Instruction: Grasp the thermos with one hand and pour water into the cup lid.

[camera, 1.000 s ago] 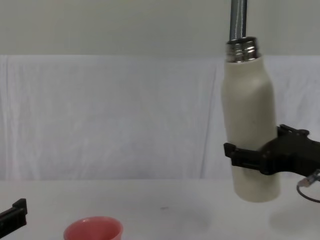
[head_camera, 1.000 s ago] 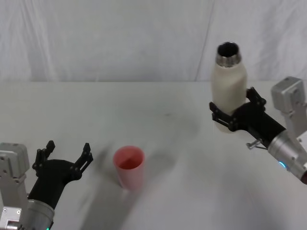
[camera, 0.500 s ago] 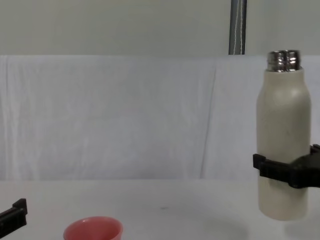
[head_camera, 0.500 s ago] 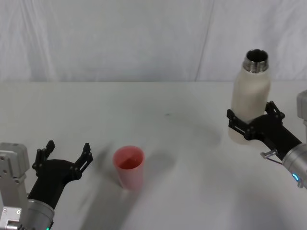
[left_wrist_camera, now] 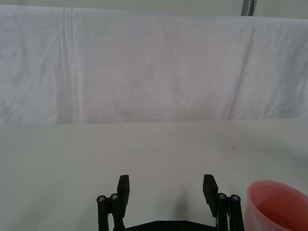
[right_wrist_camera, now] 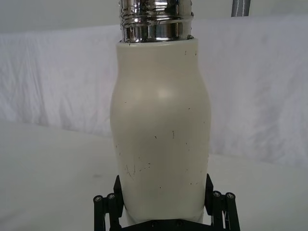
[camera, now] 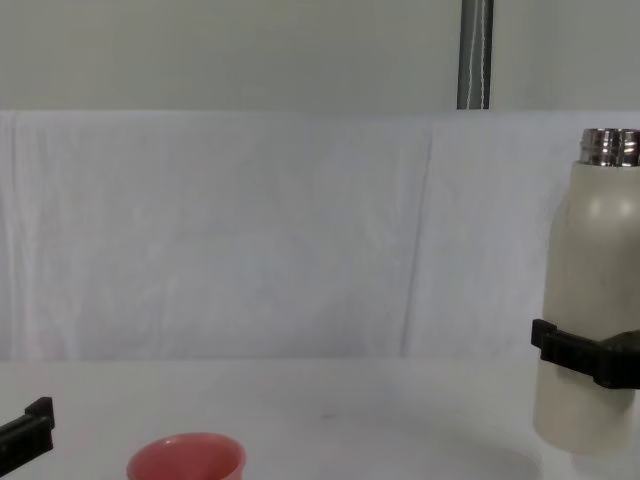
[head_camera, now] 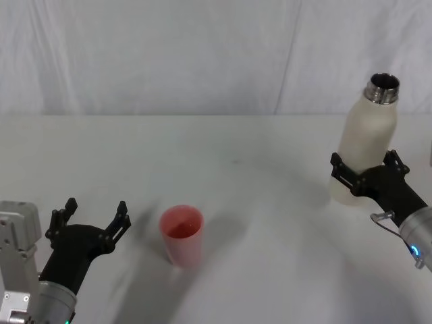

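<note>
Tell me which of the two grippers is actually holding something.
The right gripper: it is clamped around the lower body of the upright thermos. The left gripper sits open beside the cup lid, gripping nothing.

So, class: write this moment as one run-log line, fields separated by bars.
right gripper: shut on thermos, upright, at table's right | left gripper: open, idle beside cup lid | cup lid: upright, apart from thermos

A matte cream-white thermos [right_wrist_camera: 161,130], lightly scuffed, with a glossy threaded steel neck [right_wrist_camera: 155,21]; a smooth salmon-pink plastic cup lid [head_camera: 181,235]; black gripper fingers [left_wrist_camera: 122,188]; a creased white cloth backdrop [camera: 230,230].
</note>
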Tool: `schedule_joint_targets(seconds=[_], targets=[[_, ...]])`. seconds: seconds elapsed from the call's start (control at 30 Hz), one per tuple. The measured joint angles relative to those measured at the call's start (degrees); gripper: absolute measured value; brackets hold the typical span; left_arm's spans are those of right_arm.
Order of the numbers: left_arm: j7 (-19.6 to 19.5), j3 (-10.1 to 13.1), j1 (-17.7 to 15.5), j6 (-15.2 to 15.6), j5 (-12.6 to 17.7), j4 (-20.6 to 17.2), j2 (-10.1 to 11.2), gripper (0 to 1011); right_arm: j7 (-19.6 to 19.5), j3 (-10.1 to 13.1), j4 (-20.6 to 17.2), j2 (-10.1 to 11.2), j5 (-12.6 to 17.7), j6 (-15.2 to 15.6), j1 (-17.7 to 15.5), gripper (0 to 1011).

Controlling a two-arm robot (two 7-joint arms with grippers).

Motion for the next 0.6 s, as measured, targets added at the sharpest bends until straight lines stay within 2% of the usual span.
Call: schedule_joint_targets(seconds=[0.43, 0.6], targets=[[0.00, 0.00, 0.00, 0.00, 0.00, 0.00, 0.00, 1001, 0.47, -1.73, 9.59, -1.39, -1.90, -2.70, 6.78, 950], [0.00, 0.00, 0.00, 0.00, 0.00, 0.00, 0.00, 1001, 0.35, -1.70, 13.05, -1.89, -2.56, -3.43, 8.81, 950]])
